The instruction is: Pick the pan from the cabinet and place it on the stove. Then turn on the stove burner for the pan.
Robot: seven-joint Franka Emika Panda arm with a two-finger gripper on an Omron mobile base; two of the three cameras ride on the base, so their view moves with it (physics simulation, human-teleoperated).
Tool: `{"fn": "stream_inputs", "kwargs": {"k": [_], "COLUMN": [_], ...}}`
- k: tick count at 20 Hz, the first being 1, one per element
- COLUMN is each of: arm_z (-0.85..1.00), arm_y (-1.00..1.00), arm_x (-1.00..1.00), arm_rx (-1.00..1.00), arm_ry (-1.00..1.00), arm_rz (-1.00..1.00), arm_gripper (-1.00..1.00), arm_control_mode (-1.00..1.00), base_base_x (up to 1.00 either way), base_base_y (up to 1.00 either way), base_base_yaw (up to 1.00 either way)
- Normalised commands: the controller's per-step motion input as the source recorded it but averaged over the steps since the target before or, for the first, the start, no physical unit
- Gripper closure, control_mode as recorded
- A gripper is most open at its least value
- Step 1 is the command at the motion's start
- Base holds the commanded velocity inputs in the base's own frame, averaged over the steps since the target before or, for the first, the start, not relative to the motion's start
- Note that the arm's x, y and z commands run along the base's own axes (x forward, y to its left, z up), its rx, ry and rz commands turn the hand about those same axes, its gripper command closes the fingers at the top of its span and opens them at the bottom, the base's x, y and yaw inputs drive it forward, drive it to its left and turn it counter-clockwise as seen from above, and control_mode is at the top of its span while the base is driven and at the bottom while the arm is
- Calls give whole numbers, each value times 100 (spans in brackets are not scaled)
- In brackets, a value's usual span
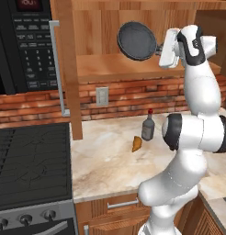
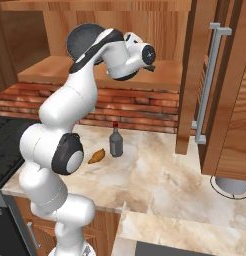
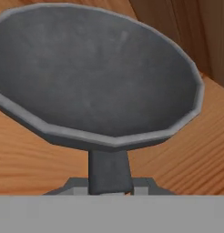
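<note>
The dark grey pan (image 1: 136,40) hangs tilted on edge, lifted above the shelf (image 1: 115,67) of the open reddish-brown cabinet (image 1: 64,92). My gripper (image 1: 159,47) is shut on its handle from the right. In the hand view the pan's bowl (image 3: 95,77) faces me, and its handle (image 3: 109,170) runs down between my fingertips (image 3: 143,185). From the right base view, part of the pan (image 2: 81,36) shows behind my arm. The black stove (image 1: 32,160) sits low on the left, with its knobs (image 1: 25,219) along the front.
A black microwave (image 1: 23,41) hangs above the stove. On the marble counter (image 1: 105,165) stand a dark bottle (image 1: 148,126) and a small orange pastry (image 1: 137,143). The open cabinet door (image 2: 220,90) with its long silver handle (image 2: 209,85) juts out on the right.
</note>
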Motion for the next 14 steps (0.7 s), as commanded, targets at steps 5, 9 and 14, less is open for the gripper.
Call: {"fn": "stream_inputs", "kwargs": {"k": [5,9,14], "arm_z": [0,5,15], "arm_y": [3,5,8], "arm_x": [-36,-32,-31], "arm_rx": [-4,-1,-3], "arm_ry": [-16,-13,-10], "arm_rz": [-3,-6,-9], "arm_gripper": [100,100,100], "arm_control_mode": [-100,-100,-100], "base_base_x": [0,0,0], "base_base_y": [0,0,0], "base_base_yaw": [0,0,0]}}
